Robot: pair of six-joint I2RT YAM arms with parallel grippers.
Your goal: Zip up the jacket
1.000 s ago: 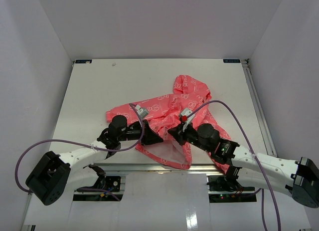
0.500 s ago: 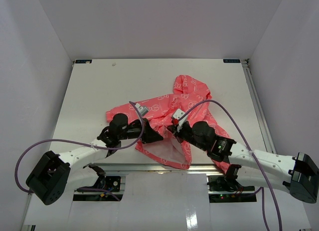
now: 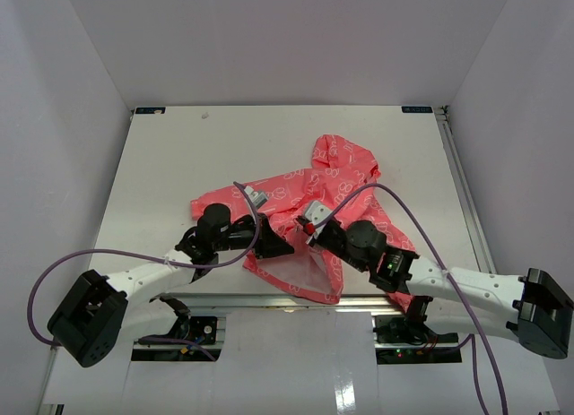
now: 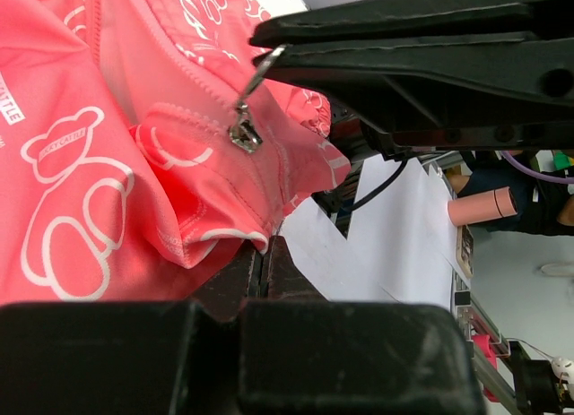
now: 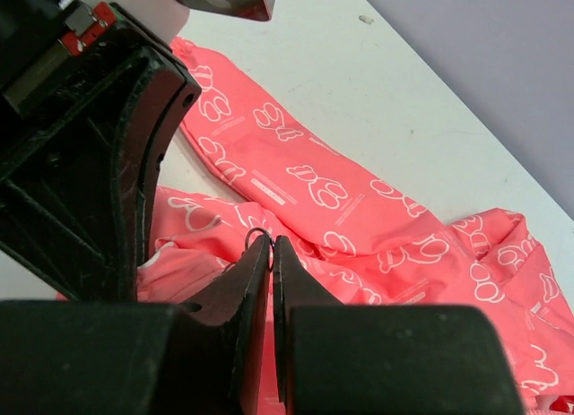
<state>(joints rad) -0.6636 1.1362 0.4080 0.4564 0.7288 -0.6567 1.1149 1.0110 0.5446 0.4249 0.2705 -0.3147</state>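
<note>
The coral-pink jacket (image 3: 309, 191) with white outline prints lies crumpled near the middle of the white table, hood toward the back. My left gripper (image 3: 285, 250) is shut on the jacket's lower hem (image 4: 229, 240); in the left wrist view my jaws (image 4: 263, 246) pinch that folded edge. My right gripper (image 3: 305, 234) is shut on the zipper's metal pull ring (image 5: 258, 234), and its jaws (image 5: 272, 240) meet just under the ring. The left wrist view shows the right fingers (image 4: 404, 47) holding the pull taut above the slider (image 4: 242, 133).
A metal rail (image 3: 269, 300) runs along the table's near edge below the jacket. Purple cables (image 3: 134, 256) loop from both arms. White walls enclose the table on three sides. The left gripper's body (image 5: 99, 164) sits close beside the right jaws.
My right gripper has moved up and slightly away from the near edge with the zipper pull in it. The left gripper has stayed on the hem.
</note>
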